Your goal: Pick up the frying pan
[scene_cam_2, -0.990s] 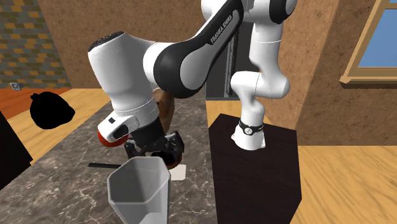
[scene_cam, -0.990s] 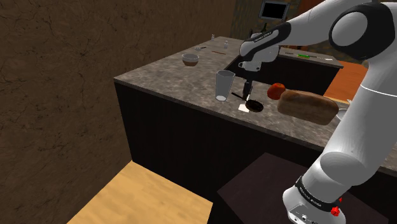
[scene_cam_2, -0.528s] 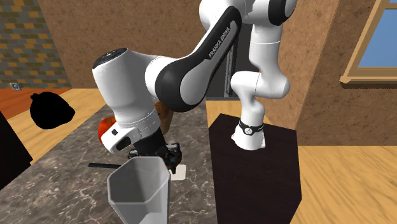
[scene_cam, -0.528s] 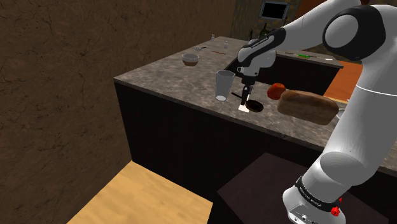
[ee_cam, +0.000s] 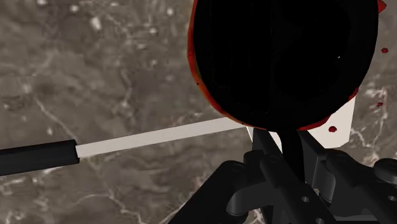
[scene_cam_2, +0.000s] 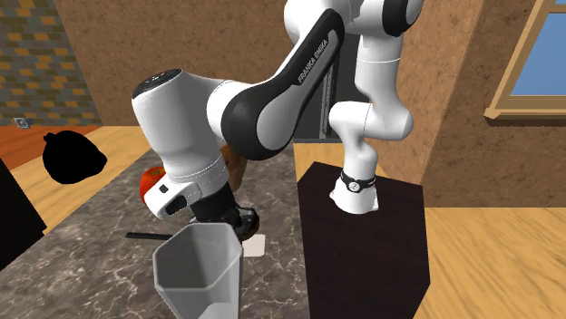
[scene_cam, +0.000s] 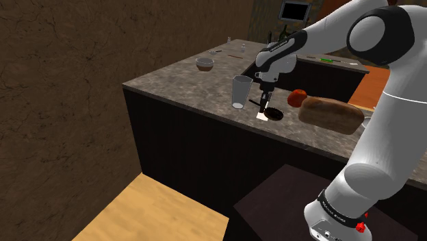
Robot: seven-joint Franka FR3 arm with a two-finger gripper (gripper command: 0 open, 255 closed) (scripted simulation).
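Two fingers [ee_cam: 264, 147] of the end effector [ee_cam: 280, 136] stand almost together, clasping the black handle of the frying pan just below its rim. The pan rests just beyond them on a white square [ee_cam: 345, 121] on the marbled surface [ee_cam: 114, 70]. A grey cup [scene_cam: 241, 92] stands just beside; a tomato [scene_cam: 295, 98] and a bread loaf [scene_cam: 332, 114] lie farther off.

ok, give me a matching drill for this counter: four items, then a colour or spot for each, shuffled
1 frying pan
2 cup
3 loaf
4 bowl

A brown, at the shoulder view's right
B black, with a black handle
C round, beyond the cup in the shoulder view
D pale grey, upright

Pairs: 1-B, 2-D, 3-A, 4-C
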